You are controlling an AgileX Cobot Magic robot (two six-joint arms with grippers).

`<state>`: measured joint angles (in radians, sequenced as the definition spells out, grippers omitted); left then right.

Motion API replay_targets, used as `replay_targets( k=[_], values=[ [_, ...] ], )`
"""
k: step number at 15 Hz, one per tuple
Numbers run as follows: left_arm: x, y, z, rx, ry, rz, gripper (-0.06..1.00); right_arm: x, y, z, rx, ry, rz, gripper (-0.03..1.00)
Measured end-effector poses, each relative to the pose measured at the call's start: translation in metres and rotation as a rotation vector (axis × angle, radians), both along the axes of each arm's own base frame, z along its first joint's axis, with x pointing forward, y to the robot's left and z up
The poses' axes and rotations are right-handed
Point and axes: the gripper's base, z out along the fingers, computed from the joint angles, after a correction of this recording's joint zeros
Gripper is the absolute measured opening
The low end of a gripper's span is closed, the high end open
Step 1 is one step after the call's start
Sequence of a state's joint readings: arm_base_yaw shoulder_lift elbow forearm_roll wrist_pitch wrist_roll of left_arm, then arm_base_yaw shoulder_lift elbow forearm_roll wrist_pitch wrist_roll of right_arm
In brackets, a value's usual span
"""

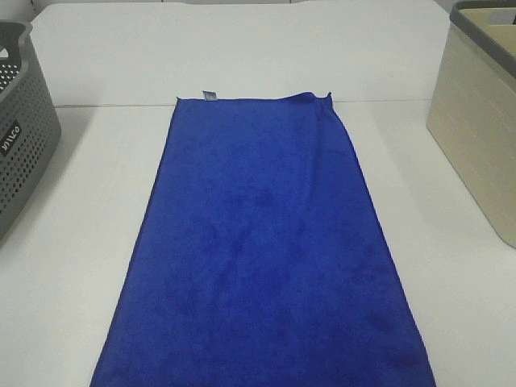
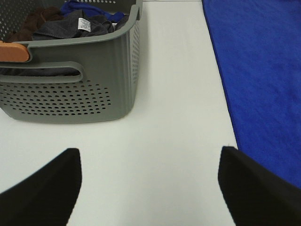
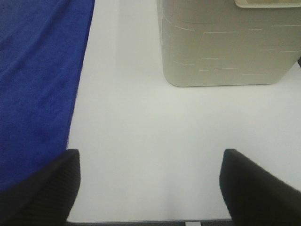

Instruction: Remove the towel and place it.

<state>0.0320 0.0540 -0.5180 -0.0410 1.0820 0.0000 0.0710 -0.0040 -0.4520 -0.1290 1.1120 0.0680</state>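
We saw the white counter (image 1: 72,242) carrying the towel (image 1: 262,258) spread flat between the grey basket (image 1: 20,129) and beige bin (image 1: 484,121), while our left pincer (image 2: 149,188) and right pincer (image 3: 150,188) hovered open and empty beside its long edges.

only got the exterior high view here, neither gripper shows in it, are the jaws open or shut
Observer: Both are open. The left gripper and right gripper each hang over bare white table, holding nothing.
Operator: what's in the grey perforated plastic basket, i only see its side
Observer: The grey perforated plastic basket holds crumpled cloths: dark grey, brown and blue, one with a white label.
Operator: is either gripper over the royal-blue plush towel
Observer: The right gripper's left finger overlaps the royal-blue plush towel at its edge; the left gripper sits beside the other long edge.
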Motion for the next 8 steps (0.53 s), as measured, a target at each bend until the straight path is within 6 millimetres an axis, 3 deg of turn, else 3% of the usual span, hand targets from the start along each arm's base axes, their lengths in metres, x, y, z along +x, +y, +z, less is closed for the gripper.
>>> replay_targets(
  k=[8],
  values=[
    [0.0,0.0,0.0,0.0,0.0,0.0,0.74,0.0,0.0,0.0,0.0,0.0,0.0,0.8]
  ],
)
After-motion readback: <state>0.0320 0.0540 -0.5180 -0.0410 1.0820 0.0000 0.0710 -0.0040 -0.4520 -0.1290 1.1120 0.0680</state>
